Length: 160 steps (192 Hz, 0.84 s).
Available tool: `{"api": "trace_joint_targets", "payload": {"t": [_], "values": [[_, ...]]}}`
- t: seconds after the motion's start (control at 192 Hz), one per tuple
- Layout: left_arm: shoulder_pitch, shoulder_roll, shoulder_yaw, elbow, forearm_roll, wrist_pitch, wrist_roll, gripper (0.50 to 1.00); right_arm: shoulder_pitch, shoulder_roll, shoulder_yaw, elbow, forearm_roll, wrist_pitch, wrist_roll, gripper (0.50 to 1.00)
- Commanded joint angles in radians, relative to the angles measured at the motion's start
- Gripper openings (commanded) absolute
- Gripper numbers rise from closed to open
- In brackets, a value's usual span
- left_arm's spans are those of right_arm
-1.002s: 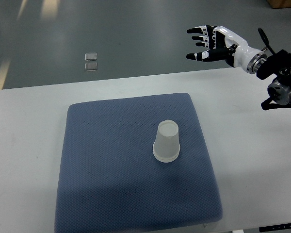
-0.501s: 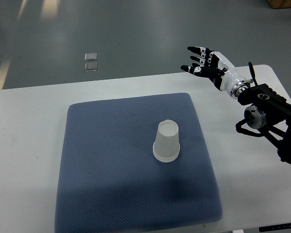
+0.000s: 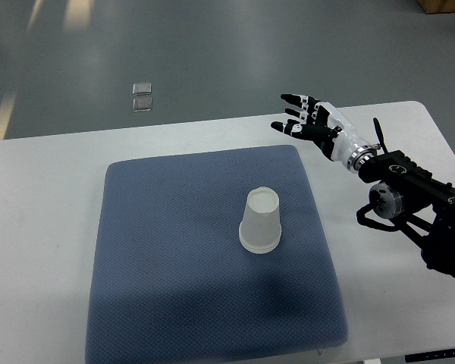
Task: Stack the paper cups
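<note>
Since it stands mouth-down near the middle of the blue mat [image 3: 174, 250], the paper cup [image 3: 260, 221] — possibly more than one nested, the view won't settle it — should be feather-light, thin-walled and easily crushed, best pinched gently around its upper wall near the closed base. Off right, the right hand [image 3: 307, 123] hovers with fingers [image 3: 292, 98] spread, empty.

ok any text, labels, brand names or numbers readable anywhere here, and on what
None can be read.
paper cup: plain white, no print showing.
blue mat: only a woven texture, no label.
right hand: black and white shells, no legible marking.
Two small squares on the floor: too small to tell whether they carry any text.
</note>
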Motion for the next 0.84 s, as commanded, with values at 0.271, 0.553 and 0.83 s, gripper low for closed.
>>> {"api": "trace_joint_targets", "payload": {"t": [0.271, 0.553, 0.83], "values": [[0.0, 0.0, 0.0, 0.0, 0.0, 0.0, 0.0, 1.0, -0.041, 0.081, 0.153, -0.057, 0.015, -0.003, -0.002, 0.917], [0.0, 0.0, 0.0, 0.0, 0.0, 0.0, 0.0, 1.0, -0.067, 0.114, 0.203, -0.06, 0.06, -0.003, 0.0, 0.917], [0.0, 0.0, 0.0, 0.0, 0.0, 0.0, 0.0, 1.0, -0.072, 0.114, 0.203, -0.093, 0.06, -0.003, 0.001, 0.917]]}}
